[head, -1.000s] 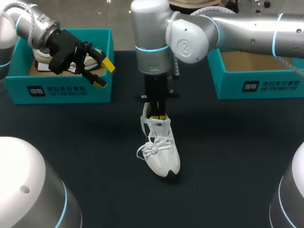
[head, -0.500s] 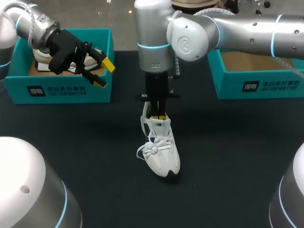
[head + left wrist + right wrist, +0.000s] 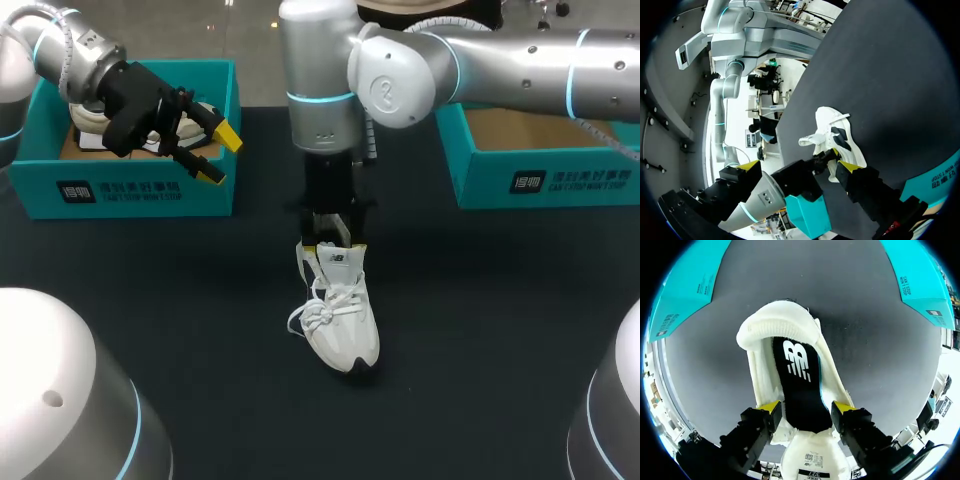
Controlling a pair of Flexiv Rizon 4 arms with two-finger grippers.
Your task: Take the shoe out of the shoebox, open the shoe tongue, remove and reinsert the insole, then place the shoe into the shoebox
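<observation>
The white sneaker [image 3: 341, 312] is out of its box and stands on its sole on the black table [image 3: 500, 330] at the centre of the head view. Its toe points to the lower edge and its heel to the upper, so the mouth faces straight up for an arm working from above. The right gripper [image 3: 331, 244] hangs vertically directly over that mouth, just above the sneaker in the frame. Its wrist view shows the fingers spread wide, one yellow tip at each side wall of the shoe and nothing held. The black insole [image 3: 799, 390] lies flat inside the shoe between them, the heel collar [image 3: 777, 322] is ahead of the tips, and the tongue [image 3: 812, 462] is folded back under the gripper. I judge the tongue already opened and this pose a line-up for taking the insole. Whether the tips touch the walls I cannot tell. The left gripper [image 3: 218, 154], at the upper left, is also wide open and empty. It sits over the front wall of the teal shoebox [image 3: 130, 192], which looks like parking clear of the work. A second teal shoebox [image 3: 545, 182] at the upper right sits well apart from the sneaker.
</observation>
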